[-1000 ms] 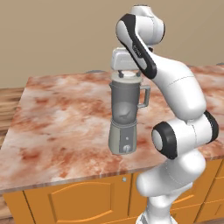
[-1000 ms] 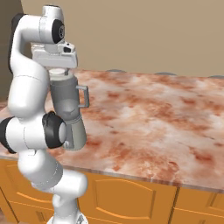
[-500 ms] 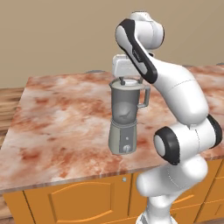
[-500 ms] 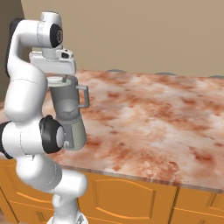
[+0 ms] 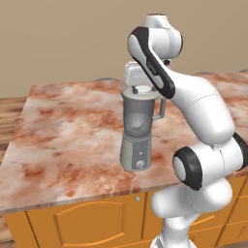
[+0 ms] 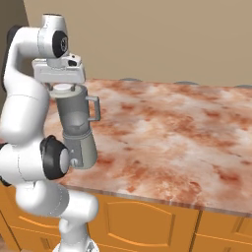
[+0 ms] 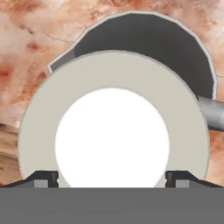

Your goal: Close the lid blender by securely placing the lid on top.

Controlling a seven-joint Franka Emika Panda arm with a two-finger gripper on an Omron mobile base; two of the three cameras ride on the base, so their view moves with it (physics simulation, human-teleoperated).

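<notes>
Kitchen scene w/ a marble-patterned counter (image 5: 68,131) in pink, rust and cream, over orange wooden cabinets (image 5: 92,225). Tan wall behind.

Left base view, left to right: bare counter top on the left, then the blender (image 5: 139,127) standing near the counter's front edge, roughly mid-width in this view. Grey rounded base w/ a small front knob, smoky see-through jar above, handle on its right side. Right of it the white arm rises from the lower right and bends over the jar. The pincer (image 5: 140,89) points straight down at the jar mouth, w/ the lid (image 5: 141,90) showing as a thin pale disc just under the hand, at or just above the rim; can't tell if it touches.

Right base view, left to right: the arm fills the left side, hand held level over the blender (image 6: 76,129), which stands near the counter's front-left corner as seen here. The lid (image 6: 63,88) sits as a white disc between the hand and the jar top, w/ the pincer (image 6: 62,86) right above it. To the right, open counter top runs to the far edge.

Hand view, looking down: the lid (image 7: 113,138) is large and central, pale grey-green ring w/ a white raised centre. Two dark fingertips (image 7: 43,178) sit at its left and right edges, so the pincer (image 7: 113,179) is clamped on the lid. The dark jar mouth shows beyond the lid toward the top and right of the view, so the lid is off-centre over it. The grey handle pokes out at the right.
</notes>
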